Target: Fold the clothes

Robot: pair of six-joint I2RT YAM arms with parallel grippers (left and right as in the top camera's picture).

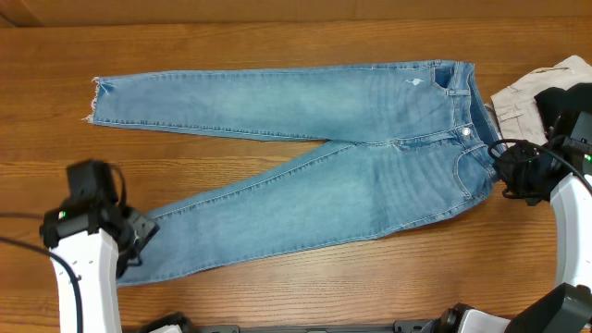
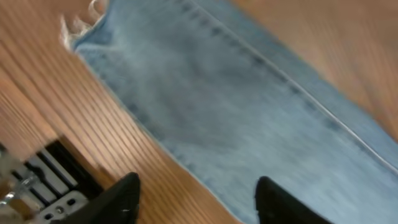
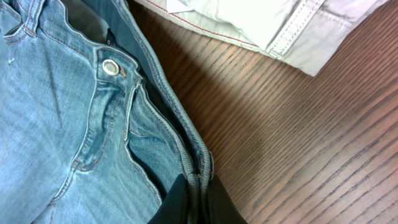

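Note:
The clothes, light-blue jeans [image 1: 305, 176], lie flat on the wooden table with the waist at the right and both legs running left. My left gripper [image 1: 143, 229] hovers at the hem end of the nearer leg. In the left wrist view, the left gripper [image 2: 199, 180] stands open, one finger over bare wood and the other over the denim [image 2: 249, 106], holding nothing. The frayed hem [image 2: 81, 25] shows at the upper left. My right gripper [image 1: 499, 171] is at the waist's near corner. In the right wrist view, the right gripper [image 3: 198, 182] is shut on the waistband edge [image 3: 186, 134], below the metal button [image 3: 111, 67].
An off-white garment [image 1: 523, 97] and a black garment [image 1: 560, 97] lie bunched at the right edge, just past the waistband. The off-white garment [image 3: 280, 18] is close above the right gripper. Bare wood [image 1: 305, 287] runs along the table's front.

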